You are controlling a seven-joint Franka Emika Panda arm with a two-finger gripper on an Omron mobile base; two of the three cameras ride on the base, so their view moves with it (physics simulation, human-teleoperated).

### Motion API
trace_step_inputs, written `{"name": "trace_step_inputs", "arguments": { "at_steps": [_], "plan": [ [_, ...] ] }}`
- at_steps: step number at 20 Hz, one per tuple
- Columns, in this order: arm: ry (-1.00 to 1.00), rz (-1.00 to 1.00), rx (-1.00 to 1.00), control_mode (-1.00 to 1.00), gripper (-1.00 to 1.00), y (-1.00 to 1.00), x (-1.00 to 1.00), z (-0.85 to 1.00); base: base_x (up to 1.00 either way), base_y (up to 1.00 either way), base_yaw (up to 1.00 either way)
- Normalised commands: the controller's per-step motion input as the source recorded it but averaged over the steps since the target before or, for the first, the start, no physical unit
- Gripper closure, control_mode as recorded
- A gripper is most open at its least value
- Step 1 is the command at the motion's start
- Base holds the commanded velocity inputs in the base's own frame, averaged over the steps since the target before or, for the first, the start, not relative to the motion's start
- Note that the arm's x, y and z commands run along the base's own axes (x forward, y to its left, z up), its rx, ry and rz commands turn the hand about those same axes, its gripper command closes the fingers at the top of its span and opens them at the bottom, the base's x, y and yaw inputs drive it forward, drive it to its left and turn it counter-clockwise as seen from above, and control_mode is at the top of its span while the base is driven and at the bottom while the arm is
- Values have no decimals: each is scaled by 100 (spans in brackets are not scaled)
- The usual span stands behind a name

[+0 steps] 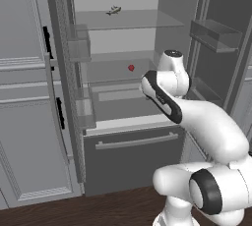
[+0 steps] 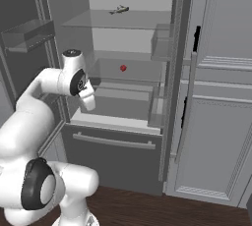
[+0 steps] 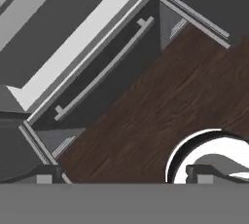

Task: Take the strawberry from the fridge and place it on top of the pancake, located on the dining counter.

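One step in: fridge [image 1: 123,136] open, gripper [image 3: 124,177] apparently spread empty, must rise toward the strawberry [image 1: 131,68].

Both fridge [image 1: 133,156] doors stood wide, leaving its front open, with bare glass shelf [image 1: 110,70] around the strawberry [image 1: 131,67] and door bins [image 1: 78,50] flanking.

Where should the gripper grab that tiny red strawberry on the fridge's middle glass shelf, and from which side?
Probably across the tiny red strawberry's rounded middle, coming straight in from the open front of the dark grey fridge, level with its glass shelf. The berry sits alone toward the back, with another shelf overhead blocking a top-down approach.
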Motion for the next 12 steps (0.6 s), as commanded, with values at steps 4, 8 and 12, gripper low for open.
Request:
{"name": "trace_step_inputs", "arguments": {
  "at_steps": [4,8,12],
  "plan": [
    [-21,53,-18,-100,-100,-40,-5,9,0,0,0],
    [-12,60,-19,-100,-100,-46,-5,0,0,0,0],
    [0,52,-24,-100,-100,-10,-43,0,0,0,0]
  ]
}}
